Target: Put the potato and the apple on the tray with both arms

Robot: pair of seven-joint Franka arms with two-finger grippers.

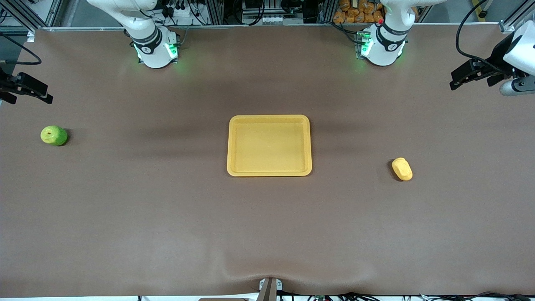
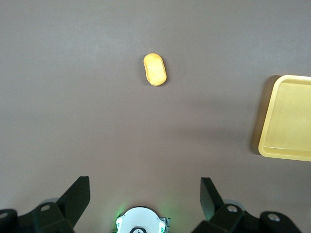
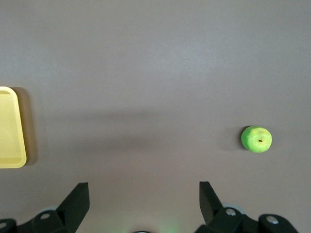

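Observation:
The yellow-orange tray (image 1: 269, 173) lies empty at the table's middle. The green apple (image 1: 54, 135) sits toward the right arm's end, well apart from the tray. The yellow potato (image 1: 402, 169) lies toward the left arm's end, slightly nearer the front camera than the tray's middle. My left gripper (image 2: 145, 180) is open and empty, high over the table by its own base, with the potato (image 2: 155, 69) and a tray (image 2: 286, 119) edge below. My right gripper (image 3: 143, 185) is open and empty, equally high, with the apple (image 3: 256, 139) and a tray (image 3: 9, 126) corner below. Both grippers show in the front view.
The right arm's base (image 1: 154, 48) and the left arm's base (image 1: 382, 46) stand lit green at the table's back edge. My black right gripper juts in at the right arm's end. My left gripper juts in at the left arm's end.

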